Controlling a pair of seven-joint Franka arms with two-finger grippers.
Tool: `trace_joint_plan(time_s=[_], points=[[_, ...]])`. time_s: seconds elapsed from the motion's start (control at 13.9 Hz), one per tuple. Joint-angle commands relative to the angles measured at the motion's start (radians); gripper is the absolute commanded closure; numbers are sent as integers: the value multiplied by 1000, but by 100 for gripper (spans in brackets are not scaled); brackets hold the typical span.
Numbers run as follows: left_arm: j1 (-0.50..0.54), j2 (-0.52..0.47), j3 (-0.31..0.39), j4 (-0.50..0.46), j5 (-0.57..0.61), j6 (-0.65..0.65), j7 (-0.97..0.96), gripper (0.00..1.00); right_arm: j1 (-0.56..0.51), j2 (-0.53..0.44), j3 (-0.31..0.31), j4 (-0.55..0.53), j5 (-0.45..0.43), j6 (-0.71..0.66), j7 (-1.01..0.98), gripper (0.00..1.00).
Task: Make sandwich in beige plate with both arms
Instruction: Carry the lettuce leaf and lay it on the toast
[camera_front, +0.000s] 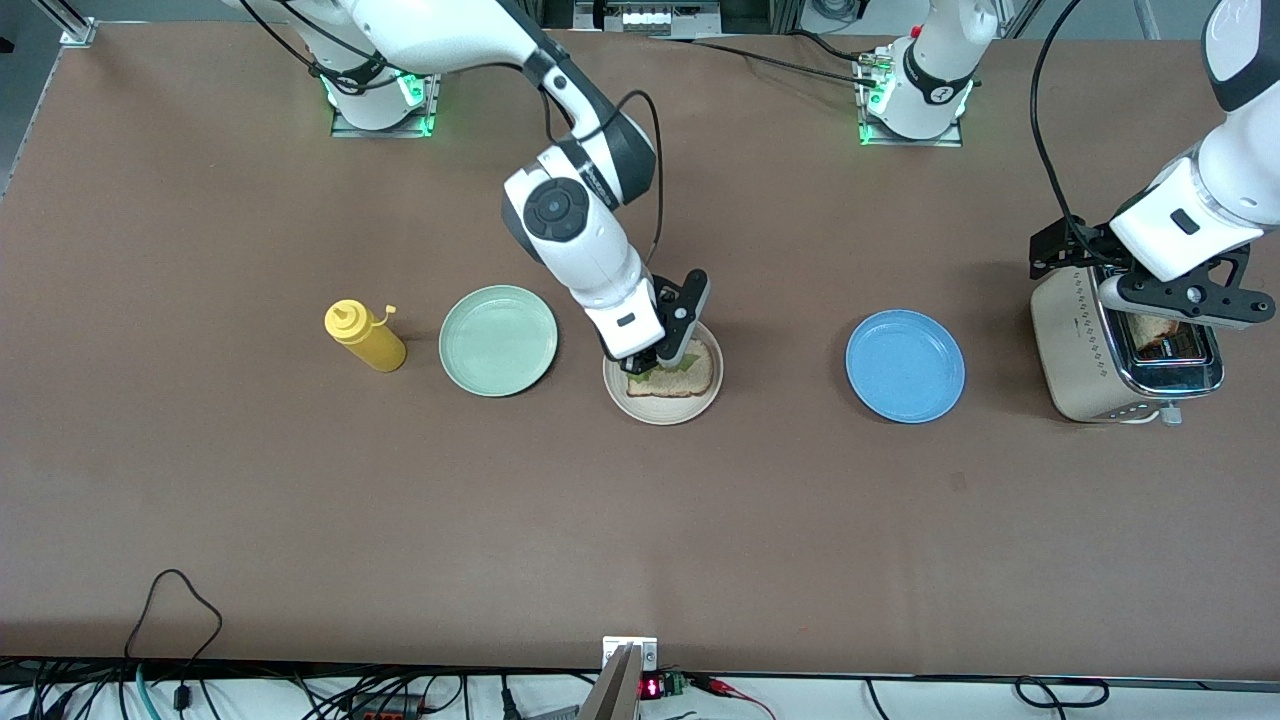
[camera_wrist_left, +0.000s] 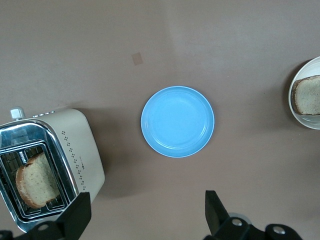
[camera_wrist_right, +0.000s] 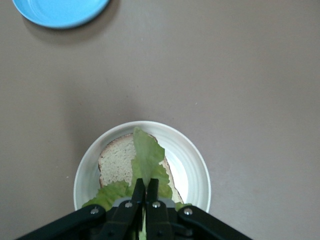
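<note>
The beige plate (camera_front: 662, 417) (camera_wrist_right: 197, 170) holds one light-brown bread slice (camera_front: 692, 377) (camera_wrist_right: 116, 160). A crinkled green lettuce leaf (camera_front: 672, 362) (camera_wrist_right: 147, 155) drapes over that slice, and my right gripper (camera_front: 650, 362) (camera_wrist_right: 145, 187) is shut on the leaf's end well above the plate. A second bread slice (camera_front: 1160, 328) (camera_wrist_left: 36, 180) stands in the slot of the beige toaster (camera_front: 1085, 350) (camera_wrist_left: 75, 145). My left gripper (camera_front: 1180, 310) (camera_wrist_left: 145, 215) hangs open above the toaster, holding nothing. The left wrist view also catches the beige plate (camera_wrist_left: 295, 107).
A blue plate (camera_front: 905, 365) (camera_wrist_left: 177, 121) (camera_wrist_right: 60, 10) lies between the beige plate and the toaster. A mint-green plate (camera_front: 498, 340) and a yellow squeeze bottle (camera_front: 365, 335) stand beside the beige plate, toward the right arm's end of the table.
</note>
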Motion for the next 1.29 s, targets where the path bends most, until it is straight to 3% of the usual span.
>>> trace_joint_plan(time_s=[0.0, 0.5, 0.57, 0.65, 0.93, 1.22], points=[[-3, -7, -1, 10, -3, -17, -7, 0, 24, 44, -13, 33, 11, 0, 12, 100], [-1, -7, -1, 9, -2, -18, -5, 0, 59, 94, -23, 30, -13, 29, 47, 99], [-1, -7, -1, 9, -2, -21, -5, 0, 56, 90, -25, 30, -13, 28, 49, 75], [-1, -7, -1, 9, -2, -24, -5, 0, 45, 84, -25, 34, -12, 26, 49, 1], [4, -7, 1, 9, -2, -24, -7, 0, 40, 54, -69, 40, 4, 6, 52, 0], [2, -7, -1, 9, -4, -24, -7, 0, -13, -37, -68, 40, 31, -130, 180, 0]])
